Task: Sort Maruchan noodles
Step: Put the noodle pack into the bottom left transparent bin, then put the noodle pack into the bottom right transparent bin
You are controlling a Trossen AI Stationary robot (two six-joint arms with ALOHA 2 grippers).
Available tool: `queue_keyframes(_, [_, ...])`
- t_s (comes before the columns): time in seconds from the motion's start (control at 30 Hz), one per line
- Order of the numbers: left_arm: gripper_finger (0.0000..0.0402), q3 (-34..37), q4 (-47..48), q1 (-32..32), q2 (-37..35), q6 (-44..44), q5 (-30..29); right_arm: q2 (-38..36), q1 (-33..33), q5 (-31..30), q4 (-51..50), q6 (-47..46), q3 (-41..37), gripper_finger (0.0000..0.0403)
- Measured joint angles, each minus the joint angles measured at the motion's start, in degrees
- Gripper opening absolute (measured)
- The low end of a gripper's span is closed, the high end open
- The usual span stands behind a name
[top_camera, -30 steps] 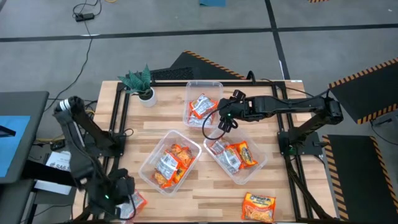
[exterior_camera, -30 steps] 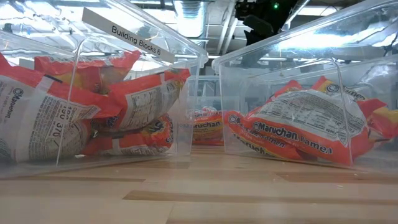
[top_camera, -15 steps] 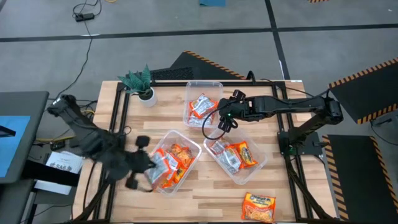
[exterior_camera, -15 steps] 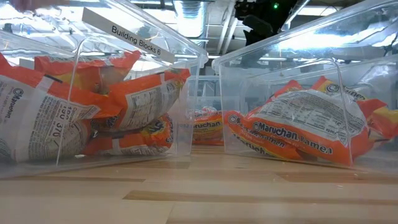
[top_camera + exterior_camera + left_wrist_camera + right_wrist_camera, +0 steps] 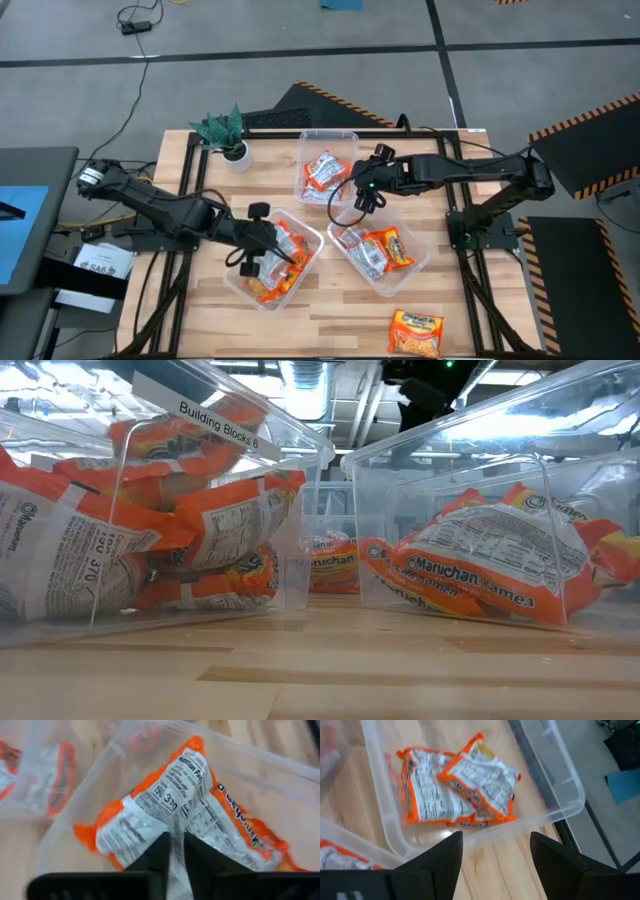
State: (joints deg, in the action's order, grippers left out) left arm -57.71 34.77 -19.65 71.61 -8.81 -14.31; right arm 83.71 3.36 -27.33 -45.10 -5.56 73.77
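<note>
While the left pincer (image 5: 262, 252) pinched a crinkly orange-and-silver noodle packet (image 5: 170, 815) directly over the clear plastic tub (image 5: 238, 282), the right pincer (image 5: 362, 192) hovered open near the far tub (image 5: 555, 795).

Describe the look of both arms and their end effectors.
Both arms are dark, slim and jointed. The left arm has a pale cap at its shoulder end. The right arm trails a black cable. The right end effector has two flat, matte black fingers.
</note>
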Motion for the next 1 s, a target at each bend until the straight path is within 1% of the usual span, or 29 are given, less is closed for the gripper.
queue_keyframes(0.07, [0.0063,0.13,-0.02,0.06,0.0,-0.92,1.96,-0.86,0.0,0.07,-0.11,-0.13,0.03,0.0255])
queue_keyframes(0.2, [0.0121,0.13,0.21,-0.63,-0.39,-4.25,3.95,-3.95,-0.98,0.1,-0.53,-0.96,-0.01,0.0255])
queue_keyframes(0.33, [0.0168,-0.87,0.76,-1.38,-1.75,-5.87,9.91,-7.82,-3.89,1.76,-1.19,-3.56,-0.01,0.0255])
queue_keyframes(0.37, [0.0175,-1.01,0.86,-1.57,-2.25,-5.88,11.16,-8.86,-4.78,3.43,-1.65,-4.69,-0.01,0.0255])
queue_keyframes(0.43, [0.0183,-1.07,0.82,-2.23,-3.61,-4.65,11.85,-11.03,-6.67,8.19,-2.09,-8.02,-0.01,0.0255])
queue_keyframes(0.57, [0.0186,-1.07,0.24,-3.23,-6.02,0.97,6.95,-14.51,-11.26,21.37,-5.22,-19.98,-0.01,0.0255])
queue_keyframes(0.63, [0.0186,-1.07,-1.25,-3.24,-6.99,4.44,5.18,-15.52,-14.91,25.71,-7.09,-26.98,0.01,0.0255])
queue_keyframes(0.7, [0.0186,-0.6,-4.53,-3.18,-8.03,7.84,4.63,-15.85,-19.86,27.13,-9.28,-34.12,0.01,0.0255])
queue_keyframes(0.83, [0.0187,3.1,-12.79,-2.47,-10.43,13.94,4.65,-15.33,-31.76,27.23,-9.73,-48.13,0.01,0.0255])
queue_keyframes(0.9, [0.0187,5.24,-15.58,-1.85,-11.38,15.32,4.59,-13.92,-38.03,25.91,-8.38,-55.42,0.03,0.0255])
queue_keyframes(1.0, [0.0187,9.6,-22.22,-0.87,-12.86,15.77,4.5,-11.26,-46.61,23.31,-8.68,-67.41,-0.01,0.0255])
